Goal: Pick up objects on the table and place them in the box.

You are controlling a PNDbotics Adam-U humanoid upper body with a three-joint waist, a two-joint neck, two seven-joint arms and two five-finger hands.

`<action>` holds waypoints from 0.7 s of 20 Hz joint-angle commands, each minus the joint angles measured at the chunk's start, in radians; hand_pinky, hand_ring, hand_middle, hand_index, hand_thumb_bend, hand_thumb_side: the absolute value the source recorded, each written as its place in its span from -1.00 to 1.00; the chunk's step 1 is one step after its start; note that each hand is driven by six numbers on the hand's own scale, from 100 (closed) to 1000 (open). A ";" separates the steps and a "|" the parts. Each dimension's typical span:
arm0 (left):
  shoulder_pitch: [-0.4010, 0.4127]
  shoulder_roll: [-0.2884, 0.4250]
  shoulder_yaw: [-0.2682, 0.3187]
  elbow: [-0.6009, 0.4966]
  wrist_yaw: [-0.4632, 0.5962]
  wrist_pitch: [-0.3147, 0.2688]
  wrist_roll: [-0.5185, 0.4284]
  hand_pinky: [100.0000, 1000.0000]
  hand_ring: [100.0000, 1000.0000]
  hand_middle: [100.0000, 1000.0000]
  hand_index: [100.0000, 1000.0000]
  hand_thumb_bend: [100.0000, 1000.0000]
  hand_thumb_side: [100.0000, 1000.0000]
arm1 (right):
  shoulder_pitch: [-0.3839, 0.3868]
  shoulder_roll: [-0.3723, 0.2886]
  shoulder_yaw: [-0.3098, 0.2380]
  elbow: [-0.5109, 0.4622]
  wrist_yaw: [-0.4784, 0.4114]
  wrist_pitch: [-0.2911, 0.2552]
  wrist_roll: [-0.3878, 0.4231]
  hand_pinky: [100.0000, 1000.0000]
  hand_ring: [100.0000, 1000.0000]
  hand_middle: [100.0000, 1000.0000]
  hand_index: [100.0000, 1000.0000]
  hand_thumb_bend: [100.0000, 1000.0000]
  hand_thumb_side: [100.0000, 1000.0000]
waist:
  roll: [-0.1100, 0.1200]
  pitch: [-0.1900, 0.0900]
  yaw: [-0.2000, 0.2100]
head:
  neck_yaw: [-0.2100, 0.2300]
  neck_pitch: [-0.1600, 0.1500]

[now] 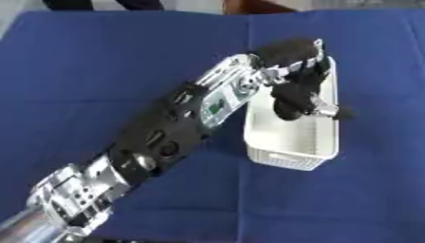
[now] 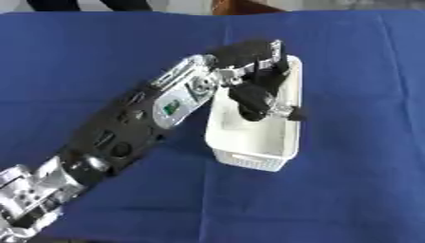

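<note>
The white slatted box (image 1: 292,142) stands on the blue tablecloth, right of centre, its long side running away from me. My left arm (image 1: 179,126) reaches in from the lower left up to the box. My left hand (image 1: 297,78) hangs over the far half of the box, held roughly level. A dark rounded shape (image 1: 285,110) shows low in the hand, inside the box walls; I cannot tell it apart from the hand. The near half of the box looks bare. No loose object shows on the cloth. My right hand is out of sight.
The blue tablecloth (image 1: 99,71) covers the whole table. Dark legs and a brown shape (image 1: 249,5) show beyond the far edge.
</note>
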 commanded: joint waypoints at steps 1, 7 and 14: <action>-0.013 0.000 0.007 -0.003 -0.019 -0.042 -0.058 0.62 0.76 0.80 0.84 0.54 0.92 | -0.012 -0.011 -0.006 -0.017 -0.003 -0.001 -0.001 0.12 0.35 0.58 0.87 -1.00 0.55 | -0.006 -0.012 0.001 | 0.007 -0.001; -0.009 0.001 0.013 -0.005 -0.005 -0.061 -0.091 0.69 0.79 0.83 0.86 0.56 0.95 | -0.012 -0.011 -0.007 -0.016 -0.003 -0.001 -0.002 0.12 0.35 0.58 0.87 -1.00 0.55 | -0.007 -0.012 0.004 | 0.006 -0.001; -0.006 0.001 0.016 -0.013 0.009 -0.060 -0.090 0.72 0.78 0.81 0.86 0.55 0.94 | -0.012 -0.010 -0.008 -0.016 -0.002 -0.001 -0.003 0.12 0.35 0.58 0.87 -1.00 0.55 | -0.009 -0.011 0.007 | 0.006 -0.001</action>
